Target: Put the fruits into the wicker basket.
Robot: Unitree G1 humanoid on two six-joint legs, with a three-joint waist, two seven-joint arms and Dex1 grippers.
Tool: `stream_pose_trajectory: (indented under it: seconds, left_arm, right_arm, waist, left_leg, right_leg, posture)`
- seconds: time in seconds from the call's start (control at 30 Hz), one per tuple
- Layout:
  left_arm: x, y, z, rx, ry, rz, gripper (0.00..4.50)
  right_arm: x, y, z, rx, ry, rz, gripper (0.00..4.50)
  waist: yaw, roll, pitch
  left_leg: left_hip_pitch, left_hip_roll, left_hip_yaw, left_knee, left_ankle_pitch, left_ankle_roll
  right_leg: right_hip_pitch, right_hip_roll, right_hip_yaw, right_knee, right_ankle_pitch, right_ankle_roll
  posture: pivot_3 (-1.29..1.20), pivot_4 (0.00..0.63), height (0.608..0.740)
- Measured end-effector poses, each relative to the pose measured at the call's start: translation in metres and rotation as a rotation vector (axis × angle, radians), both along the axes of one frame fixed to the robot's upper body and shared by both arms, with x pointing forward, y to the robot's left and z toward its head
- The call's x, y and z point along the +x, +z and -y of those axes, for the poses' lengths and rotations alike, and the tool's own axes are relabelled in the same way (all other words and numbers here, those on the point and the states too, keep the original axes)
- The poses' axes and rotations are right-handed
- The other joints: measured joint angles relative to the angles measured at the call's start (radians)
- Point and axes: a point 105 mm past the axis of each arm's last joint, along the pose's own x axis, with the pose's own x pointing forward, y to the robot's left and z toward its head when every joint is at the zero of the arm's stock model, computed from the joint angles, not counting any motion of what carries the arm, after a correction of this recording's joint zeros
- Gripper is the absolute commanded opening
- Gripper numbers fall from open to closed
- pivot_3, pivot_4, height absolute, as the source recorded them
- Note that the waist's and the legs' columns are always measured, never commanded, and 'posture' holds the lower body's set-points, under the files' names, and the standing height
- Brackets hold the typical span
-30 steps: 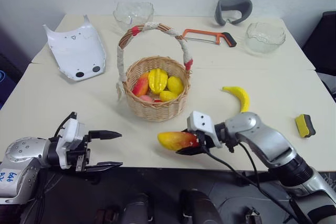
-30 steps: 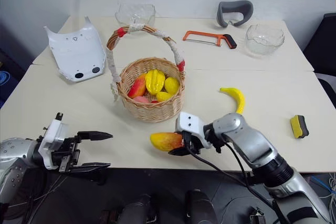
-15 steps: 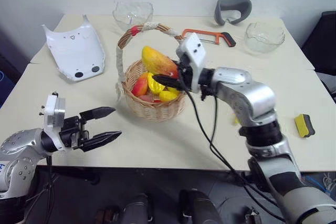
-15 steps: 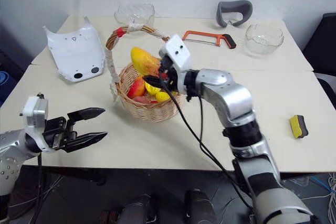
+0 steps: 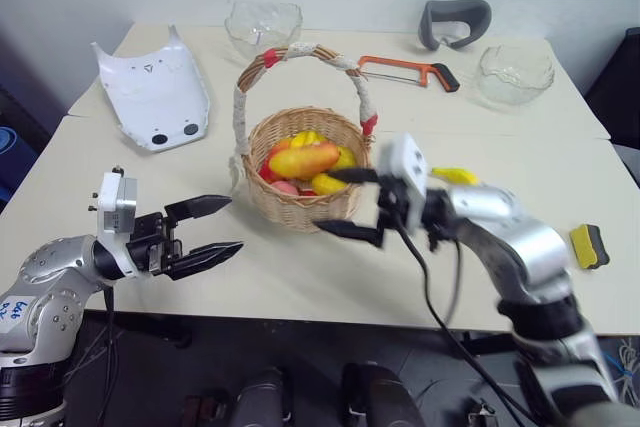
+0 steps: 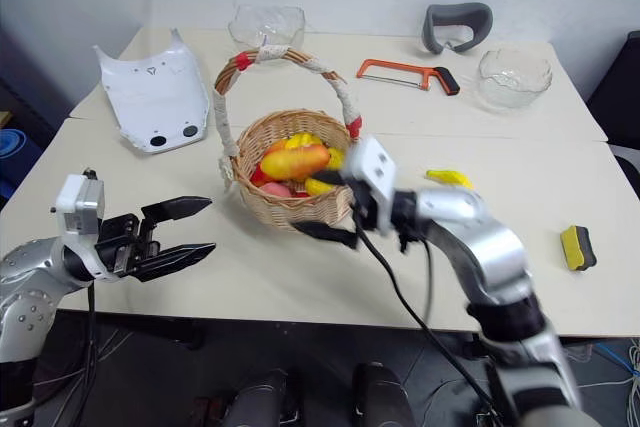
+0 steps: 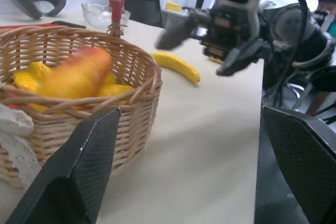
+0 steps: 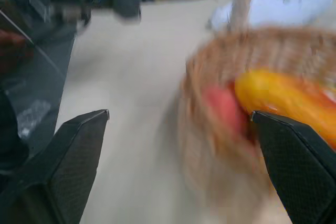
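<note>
The wicker basket (image 5: 300, 209) stands mid-table with its white-wrapped handle arching over it. An orange-yellow mango (image 5: 303, 159) lies on top of several smaller yellow and red fruits inside. My right gripper (image 5: 345, 202) is open and empty, just off the basket's front right wall. A yellow banana (image 5: 457, 175) lies on the table right of the basket, partly hidden behind my right arm. My left gripper (image 5: 213, 228) is open and empty, hovering over the table to the front left of the basket.
A white plastic panel (image 5: 155, 92) lies at the back left. Two glass bowls (image 5: 262, 22) (image 5: 515, 72), an orange hacksaw (image 5: 405, 69) and a grey pad (image 5: 455, 22) sit along the back. A yellow-and-black sponge (image 5: 588, 245) is near the right edge.
My right gripper carried the mango from the table's front edge up over the basket, let it go inside, opened and drew back. My left gripper rose a little.
</note>
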Motion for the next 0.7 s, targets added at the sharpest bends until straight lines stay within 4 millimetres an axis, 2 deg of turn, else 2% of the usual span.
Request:
stream_pose_trajectory:
  seconds: [0.1, 0.2, 0.27, 0.33, 0.43, 0.53, 0.6, 0.7]
  left_arm:
    - [0.004, 0.006, 0.01, 0.035, -0.054, 0.059, 4.5]
    - [0.007, 0.009, 0.024, 0.05, -0.124, 0.105, 4.5]
    - [0.009, 0.007, 0.027, 0.053, -0.139, 0.105, 4.5]
    - [0.013, 0.004, 0.026, 0.056, -0.146, 0.093, 4.5]
    - [0.017, -0.001, 0.024, 0.054, -0.148, 0.048, 4.5]
    - [0.019, -0.007, 0.023, 0.064, -0.153, -0.021, 4.5]
    - [0.02, -0.01, 0.021, 0.071, -0.157, -0.034, 4.5]
    - [0.023, -0.008, 0.026, 0.071, -0.161, -0.031, 4.5]
  right_arm:
    - [-0.007, -0.003, 0.035, 0.033, -0.158, 0.012, 4.44]
    - [-0.014, -0.006, 0.093, 0.063, -0.445, 0.127, 4.44]
    - [-0.029, -0.018, 0.133, 0.068, -0.625, 0.149, 4.44]
    - [-0.055, -0.038, 0.162, -0.003, -0.726, 0.122, 4.44]
    - [-0.096, -0.067, 0.182, -0.084, -0.777, 0.038, 4.44]
    - [-0.123, -0.086, 0.194, -0.066, -0.861, -0.032, 4.44]
    - [-0.122, -0.085, 0.194, -0.035, -0.9, -0.014, 4.44]
    - [-0.105, -0.071, 0.19, 0.039, -0.924, 0.028, 4.44]
  waist:
    - [-0.003, 0.0, 0.0]
    - [0.006, 0.0, 0.0]
    - [0.015, 0.0, 0.0]
    - [0.018, 0.0, 0.0]
    - [0.016, 0.0, 0.0]
    - [0.008, 0.0, 0.0]
    - [-0.002, 0.0, 0.0]
    - [-0.011, 0.0, 0.0]
  left_leg:
    - [0.001, 0.001, 0.001, 0.0, 0.001, -0.002]
    - [0.002, 0.001, 0.001, -0.003, 0.002, -0.004]
    - [0.002, 0.001, 0.001, -0.004, 0.004, -0.008]
    - [0.003, 0.001, 0.001, -0.004, 0.004, -0.008]
    - [0.005, 0.001, 0.002, -0.004, 0.002, -0.004]
    - [0.008, 0.003, 0.003, -0.004, 0.001, -0.006]
    - [0.01, 0.003, 0.004, -0.004, -0.001, -0.009]
    - [0.012, 0.003, 0.003, -0.005, 0.0, -0.009]
  right_leg:
    - [0.0, 0.001, 0.001, 0.001, 0.0, 0.0]
    - [0.0, 0.002, 0.001, 0.0, 0.0, 0.0]
    - [0.0, 0.004, 0.001, 0.0, 0.0, 0.0]
    - [0.0, 0.004, 0.001, 0.0, -0.001, 0.0]
    - [0.001, 0.004, 0.002, 0.0, -0.001, 0.0]
    - [0.003, 0.004, 0.005, 0.0, 0.0, -0.001]
    - [0.005, 0.004, 0.006, 0.0, -0.001, -0.001]
    - [0.006, 0.004, 0.006, 0.0, -0.001, -0.003]
  posture:
    - [0.0, 0.15, 0.74]
    - [0.0, 0.15, 0.74]
    - [0.0, 0.15, 0.74]
    - [0.0, 0.15, 0.74]
    - [0.0, 0.15, 0.74]
    - [0.0, 0.15, 0.74]
    - [0.0, 0.15, 0.74]
    - [0.0, 0.15, 0.74]
